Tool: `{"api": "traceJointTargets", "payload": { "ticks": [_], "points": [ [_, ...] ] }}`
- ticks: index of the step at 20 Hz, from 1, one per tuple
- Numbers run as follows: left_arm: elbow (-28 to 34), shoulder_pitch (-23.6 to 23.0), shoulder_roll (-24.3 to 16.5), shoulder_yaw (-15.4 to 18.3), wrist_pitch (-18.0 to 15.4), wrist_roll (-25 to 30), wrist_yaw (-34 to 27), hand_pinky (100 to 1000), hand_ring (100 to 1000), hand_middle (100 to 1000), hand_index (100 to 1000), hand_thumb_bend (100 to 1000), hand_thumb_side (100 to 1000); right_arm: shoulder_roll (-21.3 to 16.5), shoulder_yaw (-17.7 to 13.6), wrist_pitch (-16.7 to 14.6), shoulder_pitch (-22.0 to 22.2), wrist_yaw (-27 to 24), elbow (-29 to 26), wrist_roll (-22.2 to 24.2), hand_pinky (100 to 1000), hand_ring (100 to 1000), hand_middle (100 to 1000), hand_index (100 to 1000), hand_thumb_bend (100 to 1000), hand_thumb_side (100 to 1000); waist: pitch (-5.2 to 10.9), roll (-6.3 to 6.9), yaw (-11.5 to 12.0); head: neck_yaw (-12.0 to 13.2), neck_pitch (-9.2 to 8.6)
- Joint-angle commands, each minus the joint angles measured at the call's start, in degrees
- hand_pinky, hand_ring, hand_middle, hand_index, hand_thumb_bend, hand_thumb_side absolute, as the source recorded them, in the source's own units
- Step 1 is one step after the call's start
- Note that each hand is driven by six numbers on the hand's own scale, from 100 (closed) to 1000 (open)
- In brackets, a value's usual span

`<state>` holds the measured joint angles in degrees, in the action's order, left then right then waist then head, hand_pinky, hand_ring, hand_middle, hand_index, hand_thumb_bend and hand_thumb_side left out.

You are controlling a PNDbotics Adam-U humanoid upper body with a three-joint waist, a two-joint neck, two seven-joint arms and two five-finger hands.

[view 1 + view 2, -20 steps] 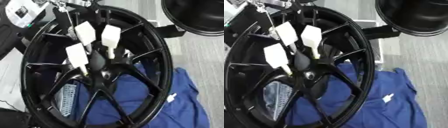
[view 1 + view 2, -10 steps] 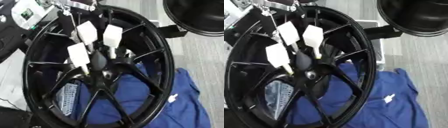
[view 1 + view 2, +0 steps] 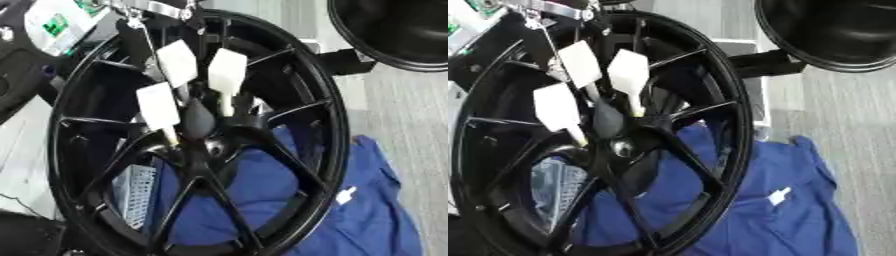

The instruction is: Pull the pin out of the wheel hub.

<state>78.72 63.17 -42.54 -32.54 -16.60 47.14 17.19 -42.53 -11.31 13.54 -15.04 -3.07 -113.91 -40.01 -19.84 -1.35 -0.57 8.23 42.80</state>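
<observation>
Pins point(image 3: 227, 75) unmoved in wheel hub point(image 3: 206, 145)

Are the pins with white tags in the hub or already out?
In. Three white-tagged pins stand with their lower ends at the hub of the black wheel; the left hand shows in both views.

Left arm entering from upper left, left hand point(image 3: 178, 64) lowered, fingers point(image 3: 227, 71) straight and spread

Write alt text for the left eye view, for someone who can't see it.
A large black spoked wheel hub fills the view, with three white flat-headed pins standing in its centre. Blue cloth lies beneath and to the right of it, and another black rim shows at the upper right. A robot hand is visible.
</observation>
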Motion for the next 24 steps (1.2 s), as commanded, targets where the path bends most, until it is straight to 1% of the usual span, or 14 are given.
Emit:
{"api": "traceJointTargets", "payload": {
  "ticks": [1, 9, 19, 22, 24],
  "points": [
    [1.1, 1.5, -0.9, 0.5, -4.3, 4.8, -0.7, 699, 563, 492, 674, 523, 100, -1.0, -1.0, 0.1, -0.3, 0.4, -0.7, -0.3, 676, 634, 572, 750, 100, 437, 1.46, -0.02, 0.1, 0.1, 0.35],
    [1.4, 1.7, -0.8, 0.7, -3.7, 4.8, -1.0, 674, 532, 460, 618, 515, 100, -0.6, -1.1, -0.1, -0.2, 0.5, -0.7, -0.6, 676, 634, 572, 749, 100, 437, 1.48, -0.14, 0.1, 0.3, 0.59],
    [2.0, 2.2, -1.0, 1.2, -2.6, 4.8, -1.9, 650, 517, 435, 581, 569, 130, -0.3, -1.2, -0.1, 0.0, 0.5, -0.7, -1.0, 675, 634, 572, 748, 100, 436, 1.71, -0.19, 0.4, 0.3, 0.87],
    [2.1, 2.2, -1.0, 1.3, -2.2, 4.8, -1.9, 651, 522, 445, 594, 558, 129, -0.2, -1.2, -0.1, 0.0, 0.4, -0.7, -1.0, 675, 635, 572, 748, 100, 434, 1.78, -0.23, 0.3, 0.4, 0.97],
    [2.3, 2.3, -1.0, 1.2, -2.3, 4.8, -1.8, 680, 573, 514, 662, 575, 107, -0.2, -1.2, -0.2, 0.1, 0.4, -0.7, -1.0, 675, 635, 572, 748, 100, 436, 1.82, -0.23, 0.4, 0.3, 1.1]
  ]
}}
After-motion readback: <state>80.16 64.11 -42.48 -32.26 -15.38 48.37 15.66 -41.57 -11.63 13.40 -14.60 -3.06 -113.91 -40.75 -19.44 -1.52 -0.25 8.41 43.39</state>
